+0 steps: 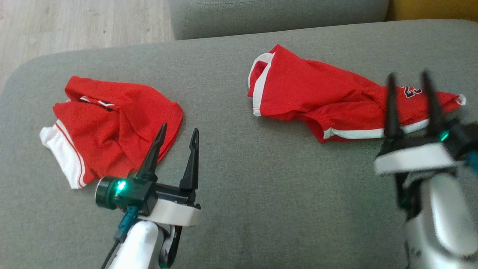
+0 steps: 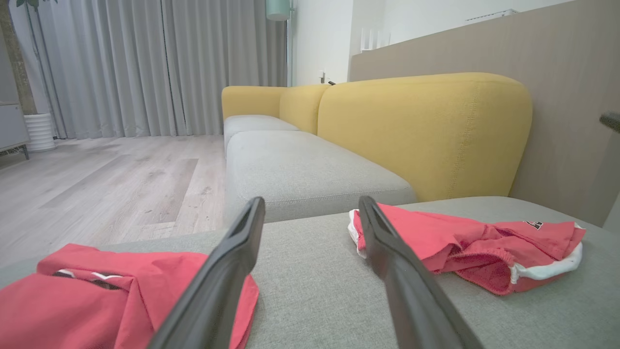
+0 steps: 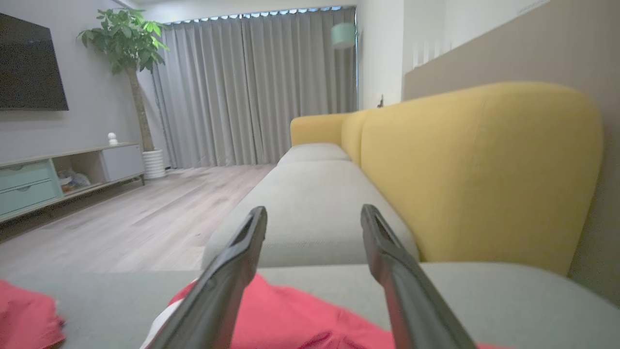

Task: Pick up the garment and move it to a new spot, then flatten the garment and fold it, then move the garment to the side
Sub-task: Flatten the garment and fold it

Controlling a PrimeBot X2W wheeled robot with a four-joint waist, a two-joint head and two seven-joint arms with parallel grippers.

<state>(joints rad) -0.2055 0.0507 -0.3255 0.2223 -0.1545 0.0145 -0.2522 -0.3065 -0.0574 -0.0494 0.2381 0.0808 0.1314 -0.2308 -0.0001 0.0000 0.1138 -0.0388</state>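
head view: a broad grey sofa cushion (image 1: pixel 231 168) carries everything here. on the cushion's right half a red garment (image 1: pixel 317 97) with white trim lies stretched out and rumpled, a dark number showing near its outer end. on the cushion's left half a second red garment (image 1: pixel 112 119) sits bunched, its white band toward the cushion's left edge. the right hand (image 1: pixel 407 74) hovers at the cushion's right edge, fingers apart over the red garment's numbered end, gripping nothing. the left hand (image 1: pixel 179 129), fingers likewise apart and empty, hangs just beside the second red garment.
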